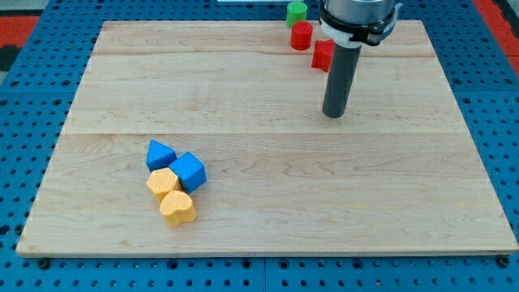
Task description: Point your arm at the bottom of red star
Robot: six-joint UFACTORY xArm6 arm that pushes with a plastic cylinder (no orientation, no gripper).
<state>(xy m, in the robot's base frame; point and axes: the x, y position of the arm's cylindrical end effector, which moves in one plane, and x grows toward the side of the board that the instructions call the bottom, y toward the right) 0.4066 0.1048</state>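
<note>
A red block [322,55], partly hidden behind my rod, sits near the view's top right; its star shape cannot be made out. A red cylinder [302,35] stands just up and left of it. My tip [333,113] rests on the board below the red block, a short gap away and slightly to its right. The rod rises from the tip to the arm's grey and white end at the top edge.
A green block [297,10] sits at the board's top edge above the red cylinder. At lower left are a blue triangle [160,153], a blue cube [189,170], a yellow hexagon [163,183] and a yellow heart [178,208], clustered together.
</note>
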